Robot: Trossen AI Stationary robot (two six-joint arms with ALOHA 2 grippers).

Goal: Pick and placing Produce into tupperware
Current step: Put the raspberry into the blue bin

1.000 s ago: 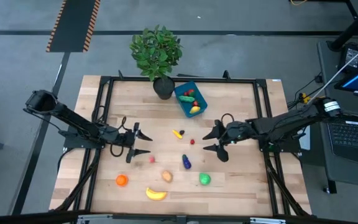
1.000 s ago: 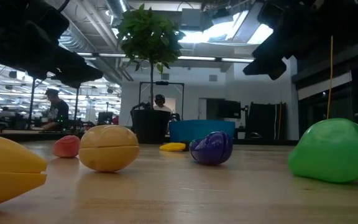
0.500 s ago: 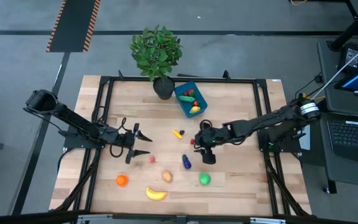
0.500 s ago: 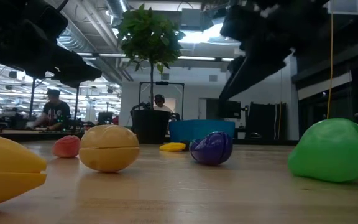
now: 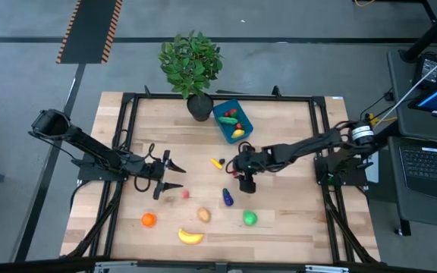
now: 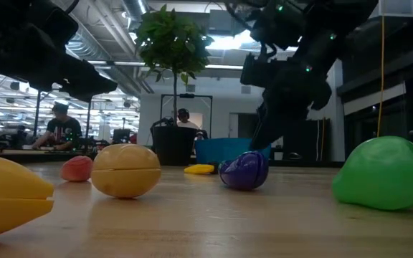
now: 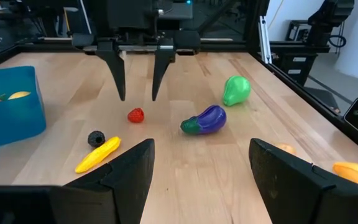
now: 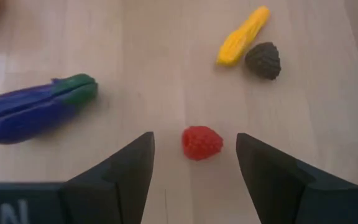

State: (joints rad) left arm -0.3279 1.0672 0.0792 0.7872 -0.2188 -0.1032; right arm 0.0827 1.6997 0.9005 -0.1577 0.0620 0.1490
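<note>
near the middle of the high view, the right hand hangs over the counter with fingers spread either side of a red berry, not touching it. at upper centre sits the blue tupperware, produce inside. left of centre, the left hand hovers spread, holding nothing.

One camera looks straight down on the whole table; another sits level with the tabletop. Both wrist cameras see the same red berry.
</note>
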